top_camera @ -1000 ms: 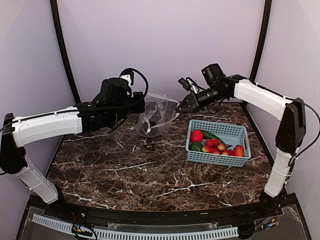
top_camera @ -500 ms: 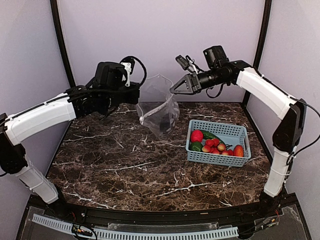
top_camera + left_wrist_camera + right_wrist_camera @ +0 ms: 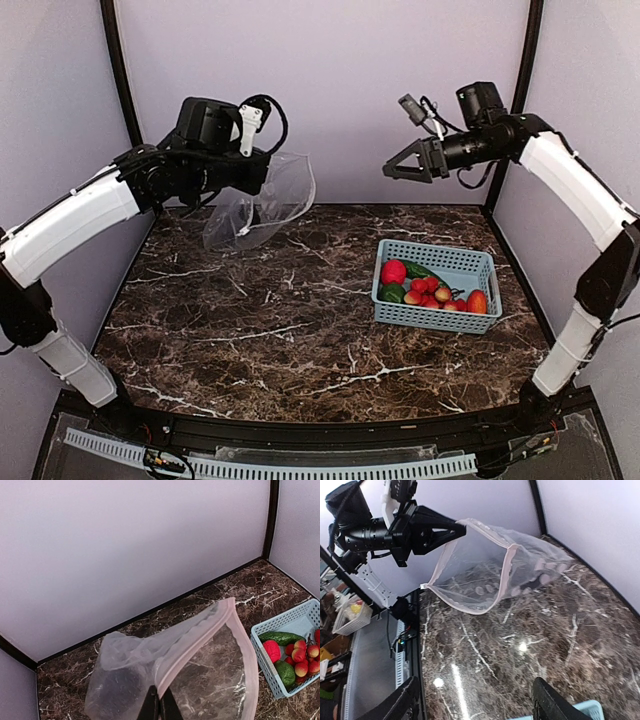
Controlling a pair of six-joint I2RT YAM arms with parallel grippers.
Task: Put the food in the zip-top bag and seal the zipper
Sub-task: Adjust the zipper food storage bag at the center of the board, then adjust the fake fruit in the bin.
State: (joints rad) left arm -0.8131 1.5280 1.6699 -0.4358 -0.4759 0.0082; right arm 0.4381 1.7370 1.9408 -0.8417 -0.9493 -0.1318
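The right gripper [image 3: 402,168] has let go of the bag [image 3: 262,200] and pulled away to the upper right of the top view, where its jaws stand open with nothing between them. The left gripper [image 3: 160,706] has swung the bag to the upper left and stays clamped shut on its zipper [image 3: 226,605], so the bag hangs above the table [image 3: 300,330] with its mouth gaping. The food [image 3: 425,288] lies in the blue basket [image 3: 440,318] at right centre.
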